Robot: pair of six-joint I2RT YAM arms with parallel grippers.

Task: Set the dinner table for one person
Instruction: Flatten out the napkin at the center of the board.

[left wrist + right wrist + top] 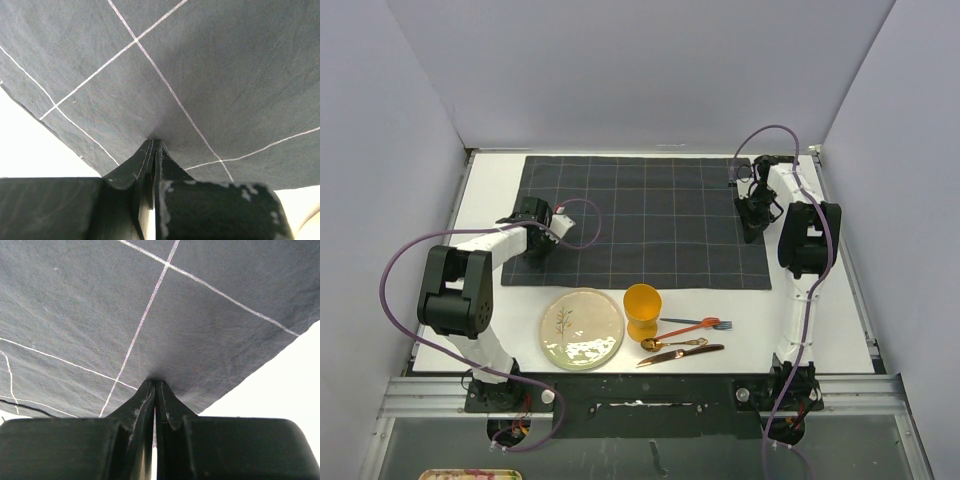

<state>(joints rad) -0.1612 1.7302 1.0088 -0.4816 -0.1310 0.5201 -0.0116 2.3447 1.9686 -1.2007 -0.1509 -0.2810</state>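
On the white dinner table (492,192) lies a dark grey cloth (650,215) with a thin light grid, spread flat. My left gripper (534,248) points down onto the cloth near its left edge. In the left wrist view its jaws (154,143) are shut on a small pucker of cloth (210,75). My right gripper (751,230) stands on the cloth near its right edge. Its jaws (154,382) are likewise shut, pinching the cloth (100,310). Bare table (285,385) shows just beside that edge.
In front of the cloth sit a pale round plate (582,328), an orange cup (642,310), a red-handled fork (695,324), a gold spoon (666,344) and a knife (682,354). White walls enclose the table on three sides; a metal rail (640,385) runs along the near edge.
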